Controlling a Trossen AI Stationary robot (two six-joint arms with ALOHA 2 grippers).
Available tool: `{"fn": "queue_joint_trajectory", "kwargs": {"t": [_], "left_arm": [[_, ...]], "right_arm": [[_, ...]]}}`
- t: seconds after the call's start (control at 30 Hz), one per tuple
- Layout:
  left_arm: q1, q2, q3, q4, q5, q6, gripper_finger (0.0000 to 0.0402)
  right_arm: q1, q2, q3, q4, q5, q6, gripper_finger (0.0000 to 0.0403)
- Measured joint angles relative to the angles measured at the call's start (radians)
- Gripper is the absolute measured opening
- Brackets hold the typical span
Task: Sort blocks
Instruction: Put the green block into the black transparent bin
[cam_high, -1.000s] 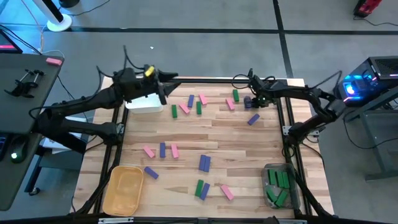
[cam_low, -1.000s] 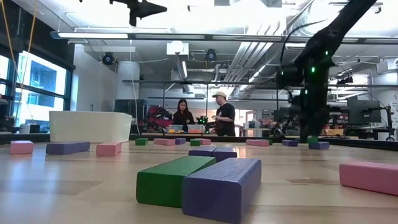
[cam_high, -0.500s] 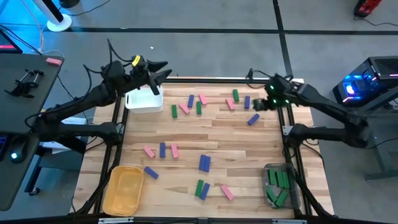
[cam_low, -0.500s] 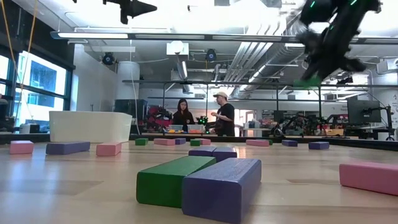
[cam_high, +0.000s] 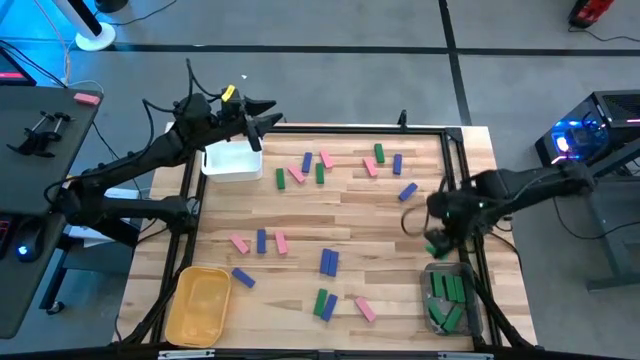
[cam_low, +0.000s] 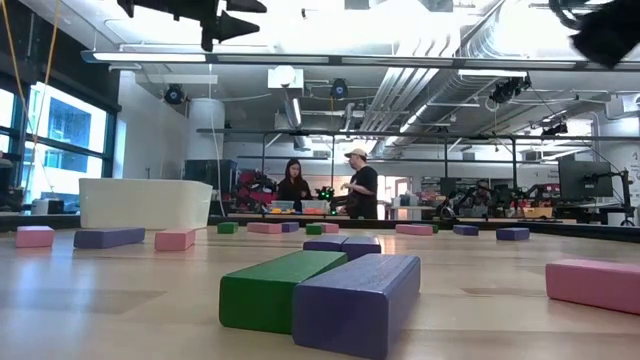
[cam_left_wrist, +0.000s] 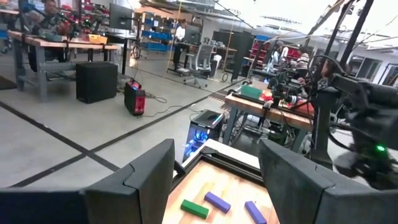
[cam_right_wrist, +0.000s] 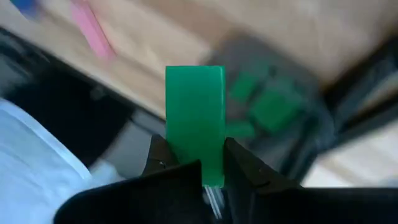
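Over on the left, the left gripper (cam_high: 262, 120) hung in the air above the table's back edge, just beside the white bin (cam_high: 232, 162), its fingers (cam_left_wrist: 144, 180) spread wide with nothing between them. In the low view that arm was only a dark shape cut off by the upper frame. Next came the yellow bin (cam_high: 199, 305) at the near left corner, its inside hard to read. Across the wooden table (cam_high: 380, 215) the loose blocks (cam_high: 318, 170) lay scattered in green, pink and blue-purple, one cluster along the back, a looser group toward the front. At table height a green block (cam_low: 280, 288) and a purple block (cam_low: 358, 297) lay side by side, touching, and hid little of the rest. Then the right gripper (cam_high: 437, 240), low at the right edge just behind the clear bin (cam_high: 447, 297), was pinching a green bar (cam_right_wrist: 195, 121) upright between its fingers (cam_right_wrist: 163, 162). From above, that bar was mostly hidden under the arm. Green pieces showed inside the clear bin, too blurred to count.
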Motion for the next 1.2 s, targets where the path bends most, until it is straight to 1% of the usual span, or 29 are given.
{"fn": "queue_joint_trajectory", "kwargs": {"t": [0.1,0.2,0.33,0.43,0.53,0.73,0.8,0.9,0.97,1.07,1.13,1.2], "left_arm": [[0.0,0.0,0.0,-0.001,0.0,0.001,0.0217],[0.0,0.0,0.0,-0.001,0.0,0.008,0.0217],[0.0,0.0,0.0,-0.001,0.0,0.009,0.0217],[0.0,0.0,0.0,-0.001,0.0,0.009,0.0217],[0.0,0.0,0.0,-0.001,0.0,0.014,0.0217],[0.0,0.0,0.0,-0.001,0.026,0.019,0.0217],[0.0,0.0,0.0,-0.001,0.033,0.019,0.0217],[0.0,0.0,0.0,-0.001,0.044,0.019,0.0217],[0.0,0.0,0.0,-0.001,0.046,0.019,0.0217],[0.0,0.0,0.0,-0.001,0.046,0.019,0.0217],[0.0,0.0,0.0,-0.001,0.047,0.016,0.0217],[0.0,0.0,0.0,-0.001,0.048,0.003,0.0217]], "right_arm": [[0.1,0.037,0.0,0.0,-0.06,0.042,0.0011],[0.164,0.077,0.0,0.006,-0.099,0.066,0.0012],[0.214,0.129,0.0,0.047,-0.118,0.068,0.0015],[0.234,0.162,0.0,0.085,-0.147,0.068,0.0029],[0.247,0.193,0.0,0.092,-0.175,0.068,0.0064],[0.263,0.215,-0.001,0.091,-0.19,0.062,0.0162],[0.263,0.214,-0.001,0.094,-0.226,0.06,0.0187],[0.263,0.213,-0.001,0.13,-0.312,0.047,0.021],[0.261,0.213,0.003,0.21,-0.348,0.033,0.0214],[0.228,0.212,0.006,0.422,-0.325,0.02,0.0214],[0.181,0.212,0.006,0.571,-0.241,-0.007,0.0215],[0.108,0.212,0.008,0.669,-0.114,-0.057,0.0215]]}}
